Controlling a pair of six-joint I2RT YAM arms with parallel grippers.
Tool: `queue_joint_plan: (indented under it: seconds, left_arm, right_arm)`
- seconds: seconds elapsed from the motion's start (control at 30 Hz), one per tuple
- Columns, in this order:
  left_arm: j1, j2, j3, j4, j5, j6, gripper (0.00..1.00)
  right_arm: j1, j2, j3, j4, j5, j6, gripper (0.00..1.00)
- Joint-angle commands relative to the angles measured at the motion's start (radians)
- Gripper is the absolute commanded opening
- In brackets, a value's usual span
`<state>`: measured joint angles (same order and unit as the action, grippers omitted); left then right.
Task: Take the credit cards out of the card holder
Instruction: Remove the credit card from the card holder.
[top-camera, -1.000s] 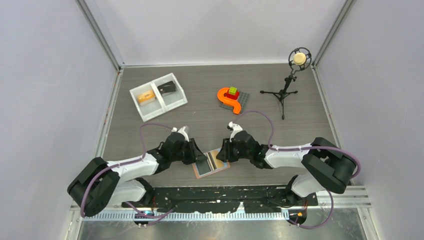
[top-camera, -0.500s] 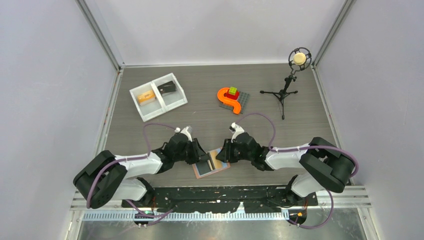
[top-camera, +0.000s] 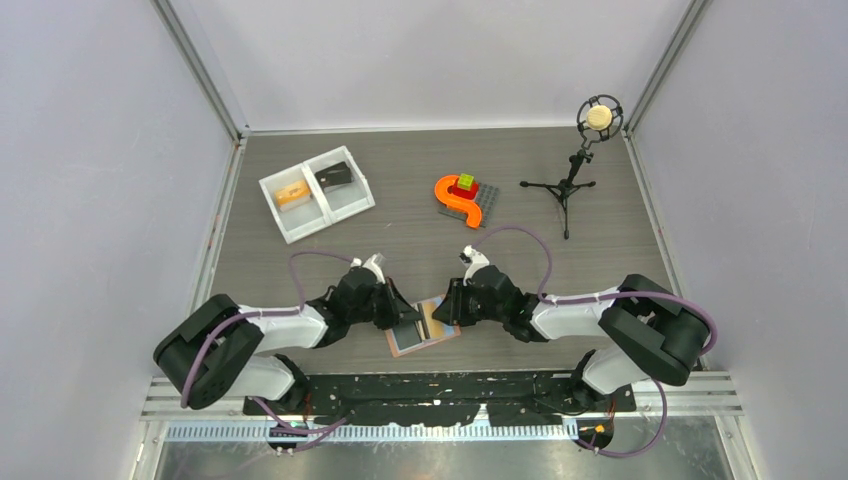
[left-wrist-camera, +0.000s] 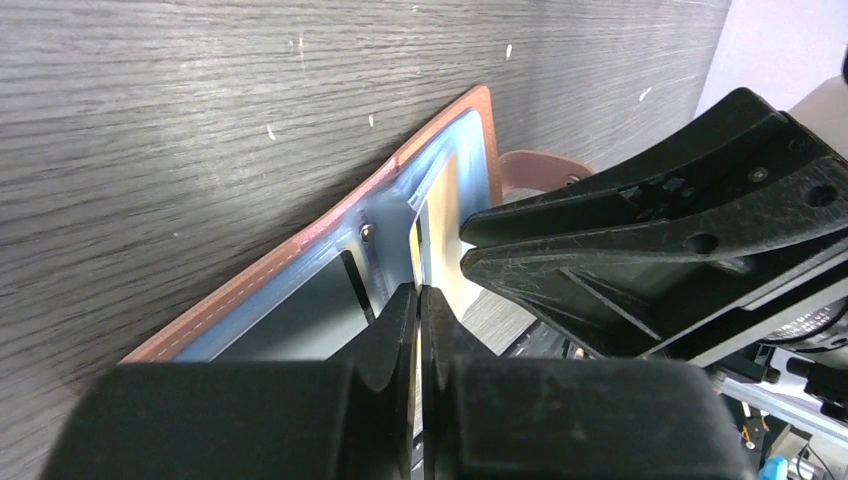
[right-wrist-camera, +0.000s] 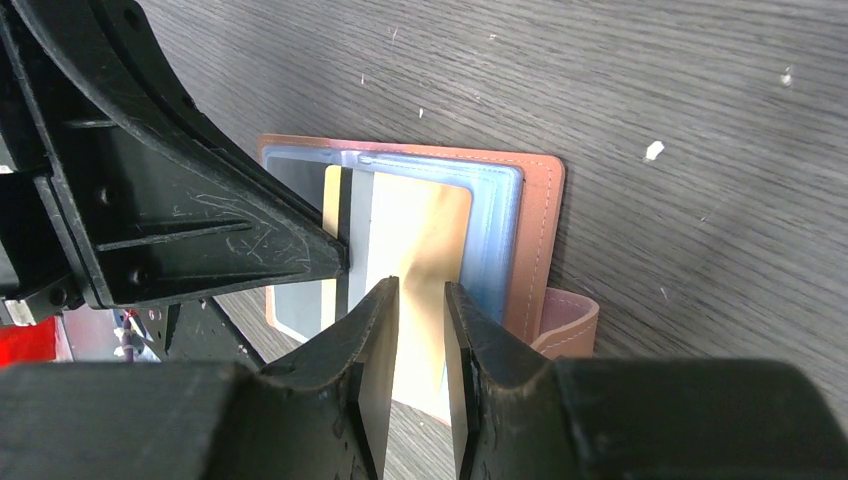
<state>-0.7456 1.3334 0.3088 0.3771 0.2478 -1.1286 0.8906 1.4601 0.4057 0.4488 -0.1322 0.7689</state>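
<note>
Holder (top-camera: 408, 346) open flat, long axis L-R; L end effector (left-wrist-camera: 418, 295) pinches card (right-wrist-camera: 422, 232), R end effector (right-wrist-camera: 422, 290) narrow.

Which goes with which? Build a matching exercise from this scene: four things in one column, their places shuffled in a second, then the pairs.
Things:
1. card holder
2. white tray
3. microphone stand
4. orange S-shaped piece

Places:
A. far right
B. near middle, lying open
C. far middle
D. far left

Pairs: 1-B, 2-D, 3-A, 4-C
</note>
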Motion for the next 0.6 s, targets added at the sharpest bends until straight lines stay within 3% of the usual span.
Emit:
queue_joint_plan:
  seconds: [0.0,0.23,0.57]
  left_arm:
    - [-0.006,-0.015,-0.017,0.103,0.049,-0.049,0.00]
    - [-0.006,-0.145,0.025,-0.204,-0.061,0.007,0.00]
    - [-0.006,-0.374,0.037,-0.476,-0.189,0.031,0.00]
  right_arm:
    - [0.001,0.010,-0.016,-0.051,0.013,0.003,0.31]
    - [-0.002,0.000,0.001,-0.086,0.037,-0.010,0.31]
    - [-0.004,-0.043,0.060,-0.180,0.091,-0.056,0.31]
